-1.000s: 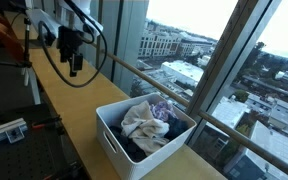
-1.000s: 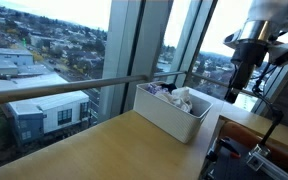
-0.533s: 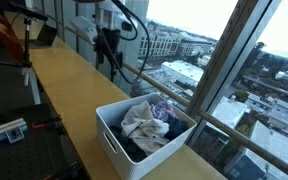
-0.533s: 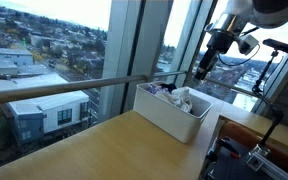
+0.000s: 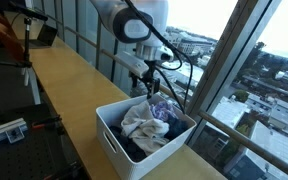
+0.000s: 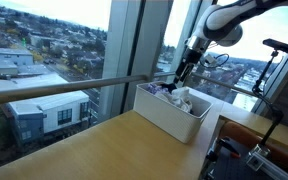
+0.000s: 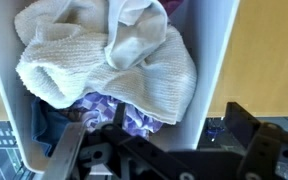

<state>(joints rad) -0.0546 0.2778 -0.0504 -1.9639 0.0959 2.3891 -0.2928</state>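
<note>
A white bin [image 5: 109, 140] stands on the wooden table by the window and holds a crumpled white towel [image 5: 142, 124] and a purple patterned cloth [image 5: 163, 106]. It shows in both exterior views; its wall [image 6: 169, 115] faces the camera in an exterior view. My gripper [image 5: 151, 90] hangs just above the far end of the bin, over the cloths [image 6: 181, 97]. In the wrist view the gripper [image 7: 159, 150] is open and empty. Its fingers [image 7: 252, 125] straddle the bin's wall [image 7: 212, 60], above the towel [image 7: 104, 60] and the purple cloth [image 7: 134, 115].
A metal railing [image 6: 64, 90] and tall window panes run along the table's far edge. A black fixture [image 5: 4, 130] sits at the table's near side. A tripod stand [image 6: 274, 60] and dark gear [image 6: 244, 160] stand off to the side.
The arm has swung along the table from well away from the bin to right over its far end, and the gripper has come down close to the cloths.
</note>
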